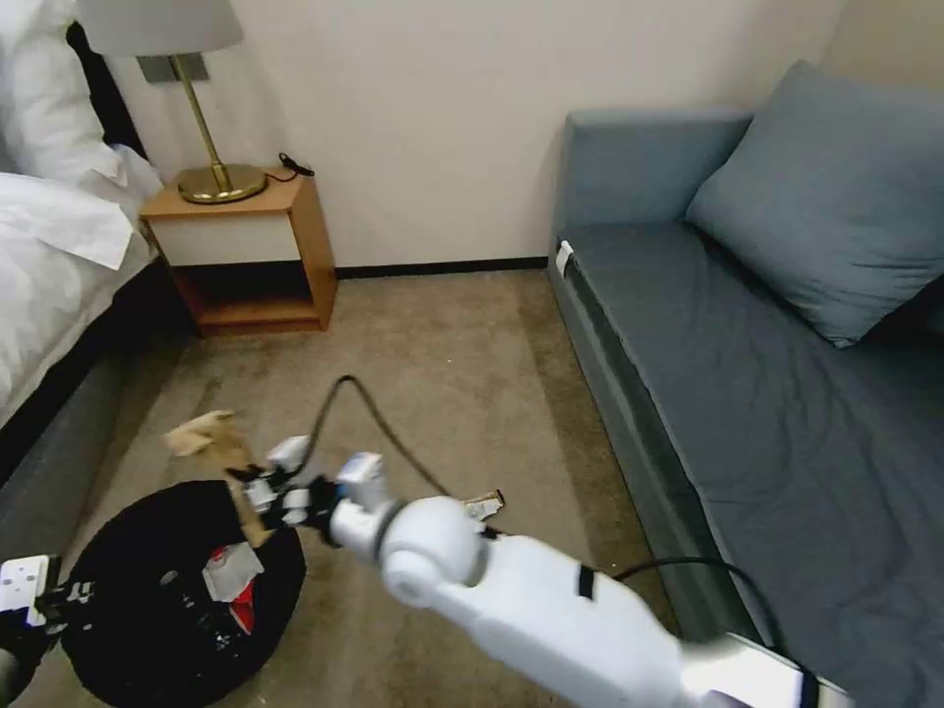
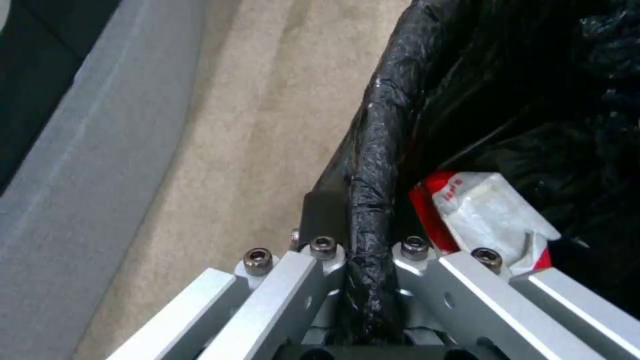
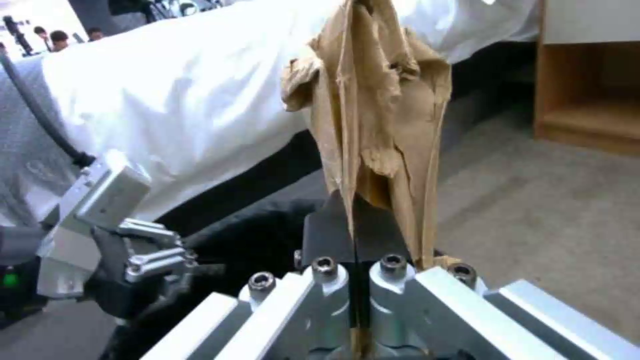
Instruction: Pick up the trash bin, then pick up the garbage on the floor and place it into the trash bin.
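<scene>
One crumpled tan-brown paper wrapper [image 3: 373, 105] is hanging over the far edge of the round trash bin lined with crinkly black plastic [image 1: 147, 610], pinched tight in the right gripper [image 1: 258, 489]. Inside the bin, a red-and-white packet [image 2: 487, 215] is lying on the liner. At the bin's left rim, the left gripper [image 2: 367, 260] is clamping the black bag edge. Farther off, a silvery-yellow wrapper [image 1: 484, 505] is lying on the beige carpet [image 1: 452, 364], between bed and grey sofa [image 1: 747, 393].
</scene>
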`<state>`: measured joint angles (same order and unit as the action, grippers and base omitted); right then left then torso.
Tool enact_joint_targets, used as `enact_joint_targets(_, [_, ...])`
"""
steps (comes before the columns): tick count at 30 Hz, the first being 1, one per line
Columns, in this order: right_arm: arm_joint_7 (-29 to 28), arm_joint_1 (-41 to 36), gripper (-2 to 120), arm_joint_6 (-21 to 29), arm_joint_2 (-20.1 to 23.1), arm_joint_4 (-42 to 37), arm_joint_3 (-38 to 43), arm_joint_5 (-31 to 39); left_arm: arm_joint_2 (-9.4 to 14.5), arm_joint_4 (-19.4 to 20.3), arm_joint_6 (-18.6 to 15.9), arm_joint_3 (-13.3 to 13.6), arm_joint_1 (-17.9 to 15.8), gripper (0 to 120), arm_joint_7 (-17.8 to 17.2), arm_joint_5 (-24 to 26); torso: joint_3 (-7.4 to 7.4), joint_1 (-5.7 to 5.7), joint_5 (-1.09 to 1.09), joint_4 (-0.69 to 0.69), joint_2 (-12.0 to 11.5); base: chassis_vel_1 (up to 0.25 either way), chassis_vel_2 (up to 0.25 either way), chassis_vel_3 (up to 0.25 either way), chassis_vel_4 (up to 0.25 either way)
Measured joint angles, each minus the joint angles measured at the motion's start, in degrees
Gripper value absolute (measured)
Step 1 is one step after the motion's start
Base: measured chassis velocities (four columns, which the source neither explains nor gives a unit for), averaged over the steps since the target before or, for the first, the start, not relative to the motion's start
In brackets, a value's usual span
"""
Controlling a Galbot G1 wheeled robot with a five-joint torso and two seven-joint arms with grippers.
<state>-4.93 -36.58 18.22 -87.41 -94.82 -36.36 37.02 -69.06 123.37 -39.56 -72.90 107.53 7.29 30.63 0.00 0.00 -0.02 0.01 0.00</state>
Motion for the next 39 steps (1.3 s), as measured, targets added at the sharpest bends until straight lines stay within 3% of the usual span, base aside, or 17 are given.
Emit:
enact_joint_targets(8, [-0.5,-1.0,0,-1.4,-3.6,3.6,-1.8,-1.9,0.0,0.1,-0.2,-0.2,-0.1,2,0.0,0.0,0.0,0.0,0.0,-0.01,0.0,0.0,0.0,0.0,0.0])
enact_joint_targets(23, [1.0,-3.3,54,-0.9,-3.4,3.0,-3.4,-4.6,0.1,0.3,-0.3,-0.7,0.0,2,0.1,0.3,0.0,0.0,0.01,-0.01,0.0,0.0,0.0,0.0,0.0])
enact_joint_targets(25, [1.0,-3.3,54,-0.9,-3.4,3.0,-3.4,-4.6,0.1,0.2,-0.3,-0.7,0.0,2,0.1,0.3,0.0,0.0,0.01,-0.01,0.0,0.0,0.0,0.0,0.0])
enact_joint_targets(26, [0.9,-3.5,63,-1.4,-3.2,2.6,-2.9,-4.9,0.2,0.2,-0.3,-1.0,0.0,2,0.1,0.6,0.0,0.0,0.01,0.0,0.0,0.0,0.0,0.0,0.0])
enact_joint_targets(27, [0.7,-3.8,70,-1.7,-2.4,1.8,-2.1,-4.9,0.4,0.0,-0.4,-1.2,-0.1,2,0.1,0.8,0.0,0.0,0.02,0.0,0.0,0.0,0.0,0.0,0.0])
enact_joint_targets(29, [0.7,-3.9,71,-1.8,-2.1,1.6,-1.8,-4.9,0.4,-0.1,-0.4,-1.3,-0.1,2,0.1,0.8,0.0,0.0,0.02,0.0,0.0,0.0,0.0,0.0,0.0])
enact_joint_targets(31, [1.6,-4.8,85,-3.1,1.3,-0.9,0.1,-7.0,0.5,-0.4,-0.4,-1.5,-0.3,2,0.1,1.0,0.0,0.0,0.03,-0.01,0.0,0.0,0.0,0.0,0.0])
enact_joint_targets(33, [1.7,-5.0,86,-3.3,2.0,-1.3,0.4,-7.5,0.5,-0.5,-0.4,-1.5,-0.4,2,0.1,1.0,0.0,0.0,0.03,-0.01,0.0,0.0,0.0,0.0,0.0])
enact_joint_targets(35, [2.3,-7.0,97,-6.0,6.2,-3.4,2.7,-9.4,0.6,-0.9,-0.4,-1.3,-0.9,2,0.1,1.0,0.0,0.0,0.04,-0.02,0.0,0.0,0.0,0.0,0.0])
enact_joint_targets(39, [2.7,-9.1,100,-9.1,9.0,-3.9,4.5,-11.5,0.6,-1.4,-0.4,-0.9,-1.4,2,0.1,1.0,0.0,0.0,0.03,-0.02,0.0,0.0,0.0,0.0,0.0])
